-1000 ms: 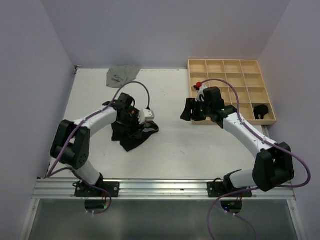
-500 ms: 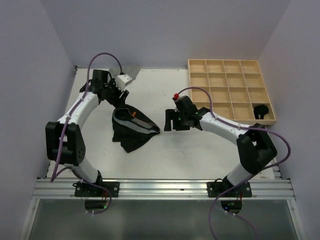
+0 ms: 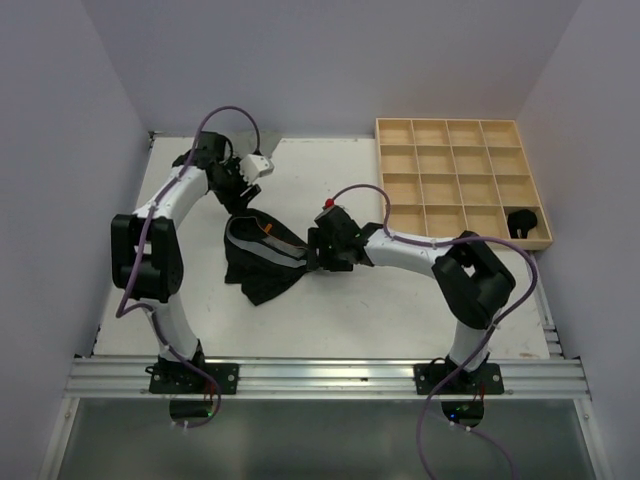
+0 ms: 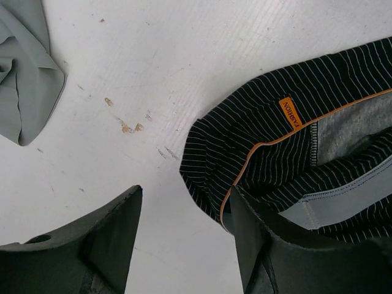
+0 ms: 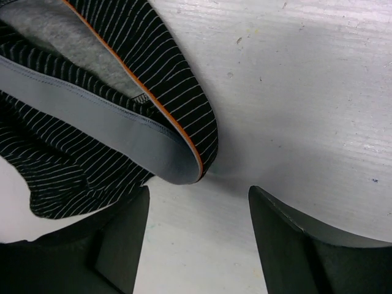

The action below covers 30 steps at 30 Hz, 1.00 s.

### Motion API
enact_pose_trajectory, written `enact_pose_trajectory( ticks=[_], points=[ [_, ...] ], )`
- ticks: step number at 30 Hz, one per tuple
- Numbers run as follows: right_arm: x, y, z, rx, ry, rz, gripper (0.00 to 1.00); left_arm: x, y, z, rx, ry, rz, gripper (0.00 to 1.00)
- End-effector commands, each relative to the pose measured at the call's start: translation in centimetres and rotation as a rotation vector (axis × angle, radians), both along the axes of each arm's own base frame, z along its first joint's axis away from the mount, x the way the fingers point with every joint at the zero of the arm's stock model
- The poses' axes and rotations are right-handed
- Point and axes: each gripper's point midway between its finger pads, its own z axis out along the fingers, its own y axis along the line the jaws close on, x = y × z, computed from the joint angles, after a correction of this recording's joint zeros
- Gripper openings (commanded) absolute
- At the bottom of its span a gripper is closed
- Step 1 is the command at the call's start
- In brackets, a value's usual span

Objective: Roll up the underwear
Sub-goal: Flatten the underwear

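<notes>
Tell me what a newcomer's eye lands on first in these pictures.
The black pinstriped underwear, with orange piping and a grey waistband, lies crumpled mid-table. The left hand is open at its far-left corner and the right hand is open at its right corner, and neither grips it. Next comes the wooden grid tray at the far right, with one dark bundle in its near-right compartment.

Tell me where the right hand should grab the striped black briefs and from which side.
Probably best: grip the folded waistband corner of the striped black briefs, coming from the right. There the waistband doubles over into a thick edge that points at the open right hand.
</notes>
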Motion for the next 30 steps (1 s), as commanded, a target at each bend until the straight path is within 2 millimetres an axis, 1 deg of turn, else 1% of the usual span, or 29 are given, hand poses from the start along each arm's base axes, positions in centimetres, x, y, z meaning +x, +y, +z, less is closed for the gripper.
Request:
enact_pose_trajectory(
  ticks=[1,5,6,7,11,14,15,17,18,19,20,21,22,23,24,25,27,28,29,30],
  points=[
    [2.4,0.7,0.9,0.014,-0.064,-0.081,0.69,0.3,0.5,-0.1,0.032,0.009,-0.049,0.63],
    [2.8,0.8,0.3,-0.012,-0.06,-0.072,0.65,0.5,0.4,-0.7,0.042,0.015,-0.078,0.63],
    [2.8,0.8,0.1,-0.017,-0.058,-0.071,0.64,0.3,0.3,-1.2,0.041,0.035,-0.087,0.64],
    [2.7,0.7,0.0,-0.021,-0.056,-0.07,0.62,0.4,0.1,-1.1,0.04,0.035,-0.11,0.64],
    [2.5,0.6,-0.8,-0.035,-0.044,-0.063,0.55,-0.1,-0.2,-2.0,0.028,0.073,-0.148,0.64],
    [2.4,0.6,-1.4,-0.042,-0.033,-0.056,0.49,-0.3,-0.1,-2.5,0.039,0.084,-0.168,0.63],
    [2.3,0.5,-1.5,-0.047,-0.033,-0.054,0.44,-0.2,-0.1,-2.7,0.043,0.084,-0.167,0.63],
    [2.4,0.4,-1.7,-0.054,-0.035,-0.052,0.39,-0.2,-0.1,-3.4,0.045,0.092,-0.174,0.62],
    [2.3,0.2,-1.8,-0.063,-0.035,-0.052,0.35,-0.3,-0.2,-3.6,0.044,0.097,-0.176,0.61],
    [2.3,0.1,-1.7,-0.068,-0.038,-0.05,0.33,-0.2,-0.1,-3.9,0.045,0.098,-0.172,0.59],
    [2.4,0.0,-1.6,-0.072,-0.043,-0.047,0.31,0.4,-0.2,-3.9,0.042,0.079,-0.166,0.57],
    [2.4,-0.1,-1.5,-0.08,-0.047,-0.045,0.27,0.7,-0.2,-3.9,0.038,0.073,-0.145,0.54],
    [2.4,-0.4,-1.5,-0.092,-0.048,-0.041,0.26,1.0,-0.1,-4.0,0.039,0.064,-0.133,0.47],
    [2.5,-0.3,-1.1,-0.091,-0.057,-0.036,0.24,1.7,-0.2,-3.7,0.038,0.032,-0.121,0.43],
    [2.6,-0.4,-1.0,-0.096,-0.06,-0.033,0.2,2.0,-0.2,-3.5,0.034,0.022,-0.104,0.39],
    [2.6,-0.6,-0.9,-0.11,-0.066,-0.033,0.18,2.3,-0.1,-3.4,0.036,0.011,-0.095,0.32],
    [2.9,-0.9,-0.2,-0.124,-0.087,-0.022,0.13,2.6,0.0,-2.9,0.038,-0.006,-0.085,0.26],
    [3.0,-1.3,-0.1,-0.147,-0.098,-0.015,0.11,2.8,0.0,-2.4,0.033,-0.014,-0.084,0.2],
    [3.1,-1.3,0.5,-0.149,-0.113,-0.011,0.09,3.0,0.1,-1.8,0.033,-0.031,-0.076,0.17],
    [3.2,-1.5,0.8,-0.158,-0.121,-0.01,0.04,3.3,0.3,-1.1,0.03,-0.048,-0.065,0.15]
  ],
)
